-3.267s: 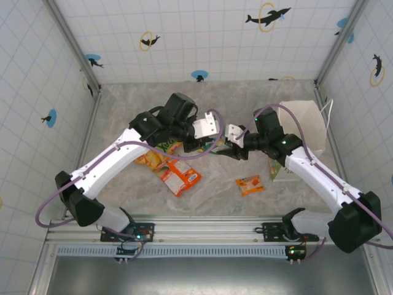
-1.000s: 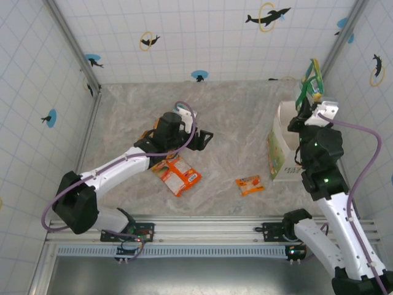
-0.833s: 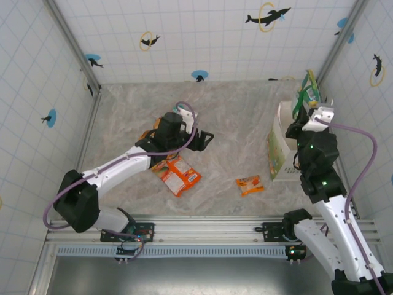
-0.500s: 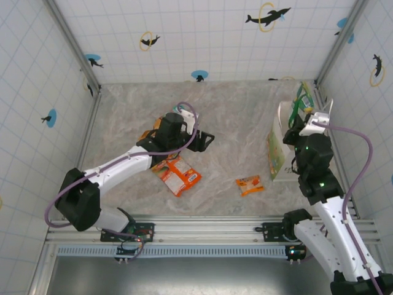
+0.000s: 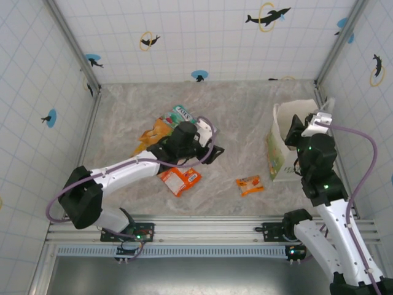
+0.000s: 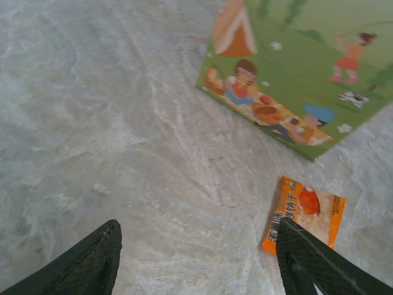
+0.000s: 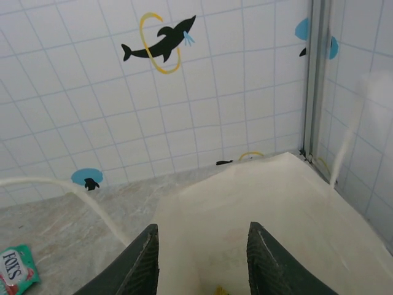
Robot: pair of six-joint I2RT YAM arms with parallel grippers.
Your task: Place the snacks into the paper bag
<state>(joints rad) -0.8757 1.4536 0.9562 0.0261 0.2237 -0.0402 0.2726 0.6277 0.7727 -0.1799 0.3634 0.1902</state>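
The paper bag (image 5: 277, 150) stands at the right of the table, its open top up and its printed side facing left. My right gripper (image 5: 295, 126) hangs open over the mouth; in the right wrist view it (image 7: 202, 227) looks down into the cream inside (image 7: 258, 203), where a yellow scrap (image 7: 218, 290) peeks out at the bottom. My left gripper (image 5: 212, 152) is open and empty, low over the table centre (image 6: 198, 226). A small orange packet (image 5: 249, 184) (image 6: 304, 212) lies right of it. Another orange packet (image 5: 181, 178), a yellow-orange one (image 5: 153, 130) and a green one (image 5: 182, 113) lie left.
The bag's green cartoon print (image 6: 295, 80) shows ahead of the left gripper. A white bag handle (image 7: 73, 190) loops left of the right gripper's fingers. Tiled walls enclose the table on three sides, and the bag stands close to the right wall.
The right gripper rose and moved over the bag with a green and yellow packet; it is now open and empty. The left arm lowered and turned its gripper; the green and yellow packets now show beside it.
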